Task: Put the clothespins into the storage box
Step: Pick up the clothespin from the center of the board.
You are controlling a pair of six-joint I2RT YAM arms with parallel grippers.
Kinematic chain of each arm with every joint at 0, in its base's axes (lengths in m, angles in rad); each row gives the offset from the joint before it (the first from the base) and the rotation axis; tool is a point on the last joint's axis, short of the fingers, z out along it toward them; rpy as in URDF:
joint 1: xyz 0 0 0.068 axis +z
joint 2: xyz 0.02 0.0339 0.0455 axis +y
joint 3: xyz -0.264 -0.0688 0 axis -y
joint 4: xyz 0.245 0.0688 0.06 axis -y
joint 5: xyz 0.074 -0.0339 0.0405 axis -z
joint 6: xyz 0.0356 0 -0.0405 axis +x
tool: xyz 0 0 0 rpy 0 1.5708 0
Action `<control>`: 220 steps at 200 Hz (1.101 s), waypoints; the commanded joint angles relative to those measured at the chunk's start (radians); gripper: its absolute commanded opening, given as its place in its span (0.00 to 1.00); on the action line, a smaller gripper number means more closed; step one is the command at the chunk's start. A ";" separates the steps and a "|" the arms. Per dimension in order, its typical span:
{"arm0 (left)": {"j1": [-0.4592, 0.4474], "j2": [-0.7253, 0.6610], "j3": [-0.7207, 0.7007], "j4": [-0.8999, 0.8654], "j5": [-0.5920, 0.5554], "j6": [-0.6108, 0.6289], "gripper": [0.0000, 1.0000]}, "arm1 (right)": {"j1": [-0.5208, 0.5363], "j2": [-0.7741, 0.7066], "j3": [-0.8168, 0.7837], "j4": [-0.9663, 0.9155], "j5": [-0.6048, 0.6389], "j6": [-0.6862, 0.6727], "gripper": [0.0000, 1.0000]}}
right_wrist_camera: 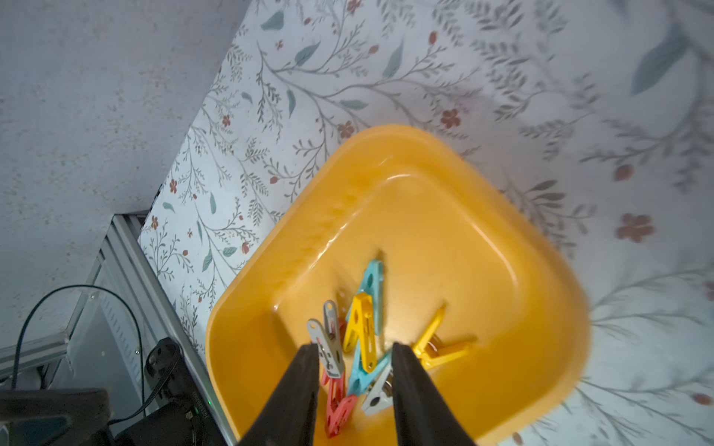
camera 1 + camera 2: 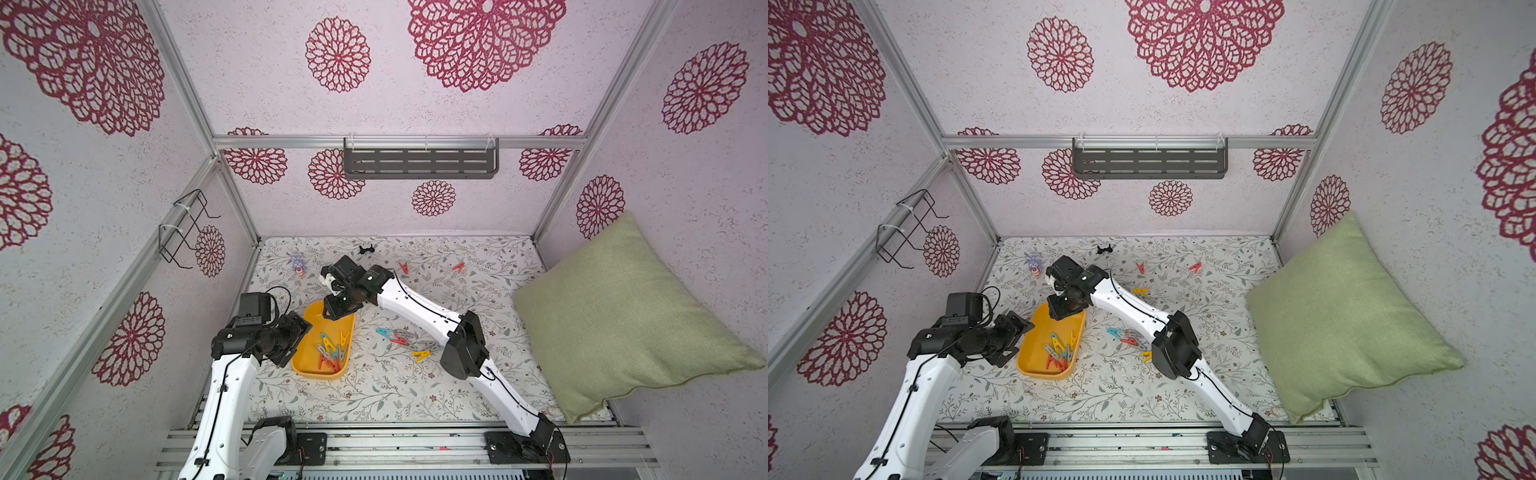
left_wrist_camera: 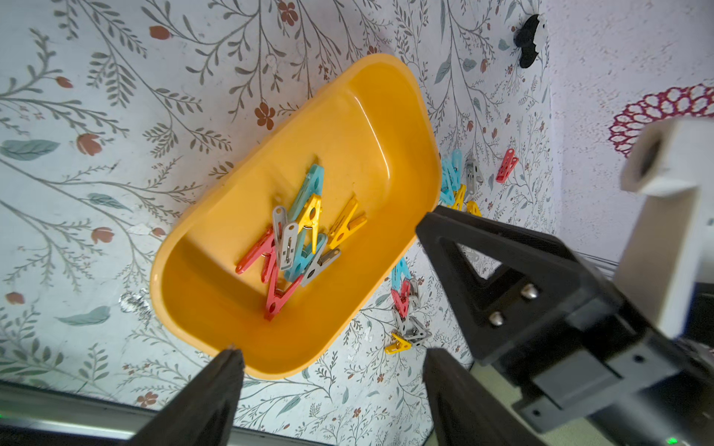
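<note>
Storage box [image 2: 309,368]: yellow-orange, on the floral table cover [image 2: 374,399], left of centre, long axis running near to far. A pile of clothespins [image 3: 297,239] in red, yellow, teal and grey lies inside it toward the near end, the pegs overlapping.

Right gripper [image 1: 355,346]: above the box, fingers pointing down at the pile, jaws apart with a clear gap. Nothing is pinched; the pegs seen through the gap lie on the box floor. In both top views it hangs over the far end of the box.

Left gripper [image 3: 330,353]: jaws wide apart, empty, just beside the box's left wall. Whether it touches the wall cannot be told.

Loose on the cover:
- mixed cluster [image 2: 397,336] of teal, red and grey pegs, just right of the box
- yellow peg [image 2: 422,355] at that cluster's near edge
- two red pegs [image 2: 404,267] [image 2: 458,267] on the far side, well apart from the box
- second yellow peg [image 2: 1140,291] beside the right arm

Far edge: small black clip [image 2: 366,249]; blue bunny figure [image 2: 297,266] far left. A green pillow [image 2: 623,316] leans against the right wall.
</note>
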 commanded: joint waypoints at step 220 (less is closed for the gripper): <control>-0.266 0.374 0.147 0.287 -0.008 -0.103 0.80 | -0.255 -0.021 -0.317 -0.044 0.206 -0.147 0.34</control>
